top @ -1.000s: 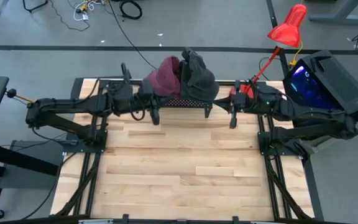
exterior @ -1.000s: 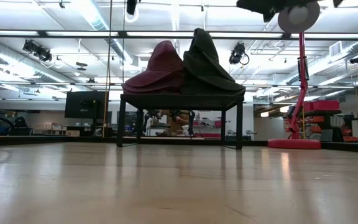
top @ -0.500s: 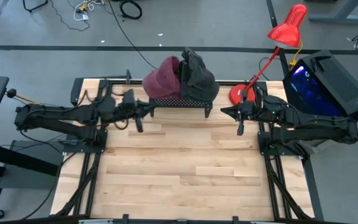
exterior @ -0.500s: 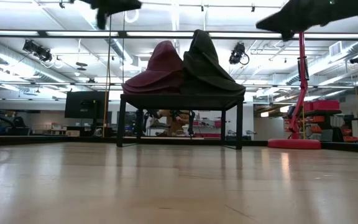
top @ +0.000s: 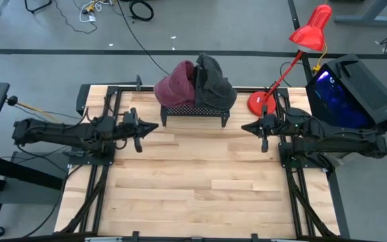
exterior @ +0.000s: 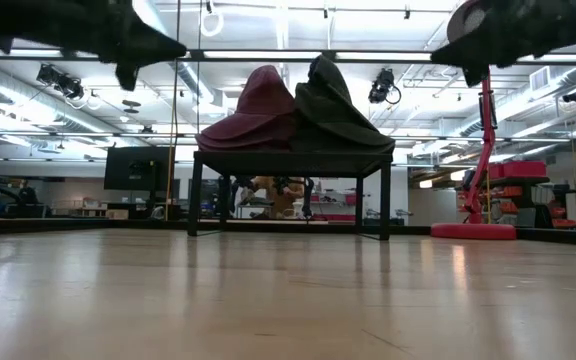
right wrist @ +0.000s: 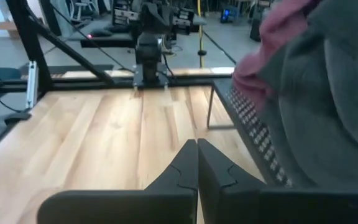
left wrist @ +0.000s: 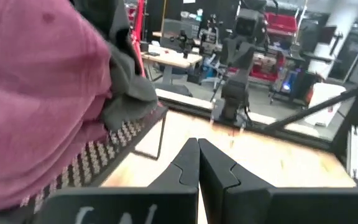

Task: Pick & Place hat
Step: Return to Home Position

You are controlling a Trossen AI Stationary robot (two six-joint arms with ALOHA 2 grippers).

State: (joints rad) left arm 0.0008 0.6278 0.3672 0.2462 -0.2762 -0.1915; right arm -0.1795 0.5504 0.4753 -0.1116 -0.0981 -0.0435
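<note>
Pulling away from the shelf (top: 193,111) is the change that stands out in the high view: a second ago both arms reached in beside it, and now the left tool (top: 143,128) sits toward 10 o'clock on the tabletop (top: 200,181) and the right tool (top: 252,126) toward 2 o'clock, each well apart from the shelf legs. The red caps (top: 175,86) and the black caps (top: 213,84) stay piled side by side on the shelf at 12 o'clock, touching each other. No cap lies on the bare wood.

From the low view, both piles stand tall on the shelf top, red on the 9 o'clock side and black on the 3 o'clock side. The arms are only dark shapes up in the top corners, clear of the caps.

In the left wrist view, that tool's fingers (left wrist: 188,165) press flat together with nothing between them. The red pile looms close by.

In the right wrist view, the fingers (right wrist: 188,163) are likewise closed and empty, the black pile just beside.

Placing looks finished; what remains is, I judge, only the retreat to rest.
</note>
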